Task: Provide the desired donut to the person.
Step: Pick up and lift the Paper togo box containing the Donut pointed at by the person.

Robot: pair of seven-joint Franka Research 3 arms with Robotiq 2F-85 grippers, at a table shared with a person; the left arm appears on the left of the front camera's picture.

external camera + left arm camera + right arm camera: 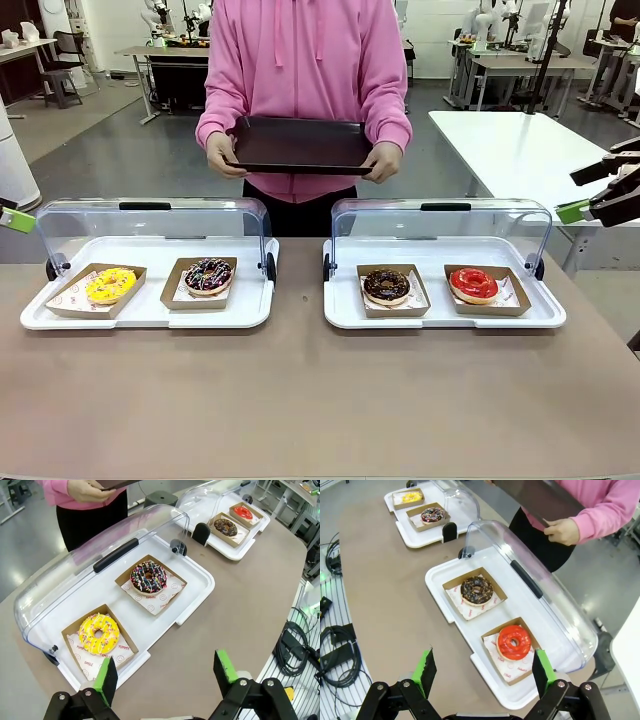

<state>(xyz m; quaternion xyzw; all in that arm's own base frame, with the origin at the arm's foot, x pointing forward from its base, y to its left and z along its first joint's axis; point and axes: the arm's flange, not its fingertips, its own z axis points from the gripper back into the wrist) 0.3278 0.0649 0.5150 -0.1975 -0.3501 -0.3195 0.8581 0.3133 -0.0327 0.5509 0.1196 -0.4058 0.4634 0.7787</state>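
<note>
The person [305,70] in a pink hoodie stands at the far side holding a dark tray [300,145] with both hands. Several donuts sit in brown paper boxes: a yellow one [110,285] and a dark sprinkled one [208,275] in the left white case, a chocolate one [386,286] and a red one [474,284] in the right case. My left gripper [167,672] hangs open above the table edge near the yellow donut [99,633]. Open too, my right gripper [484,672] hovers near the red donut [514,642]. Neither holds anything.
Both white display cases [250,305] [345,312] have their clear domed lids [150,225] [440,225] swung up at the back. A white table [520,150] stands to the right. Cables [337,650] lie beside the table.
</note>
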